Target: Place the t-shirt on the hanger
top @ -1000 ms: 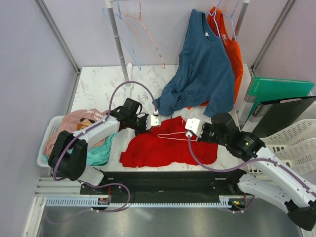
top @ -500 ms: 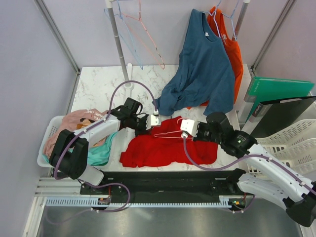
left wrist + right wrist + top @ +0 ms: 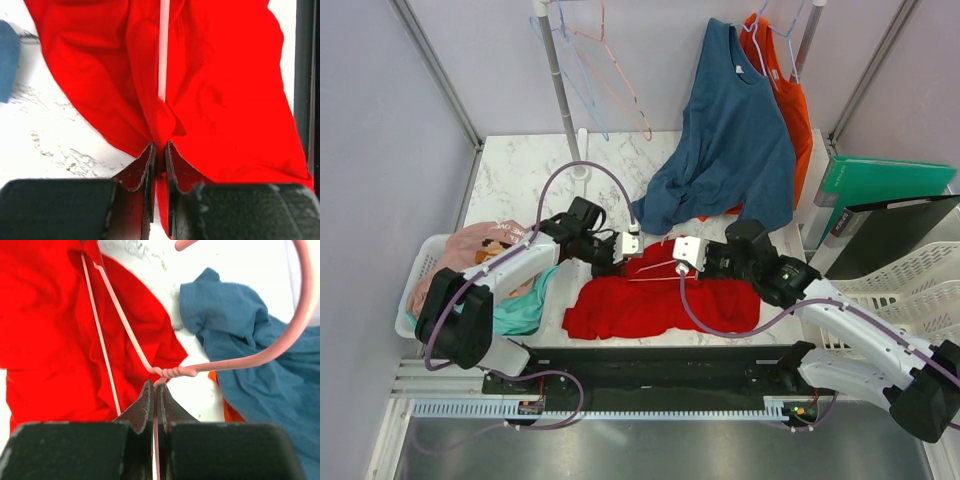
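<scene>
Lying crumpled on the marble-patterned table just beyond the arm bases, the red t-shirt was judged far from hung. A fold of its upper edge was pinched between the nearly closed fingers of the left gripper. The right gripper was clamped tight on the neck of the pink wire hanger, just below the twist. One end of the hanger's wire was seen to vanish into the held fold, so threading was taken as only begun; the other shoulder was yet to be fed in and the cloth drawn down.

A white laundry basket of pink and teal clothes was noted at the left, and a second basket with a green folder at the right. Farther back, a dark blue shirt and an orange-red shirt were hung, spare wire hangers beside a pole, with lilac walls behind.
</scene>
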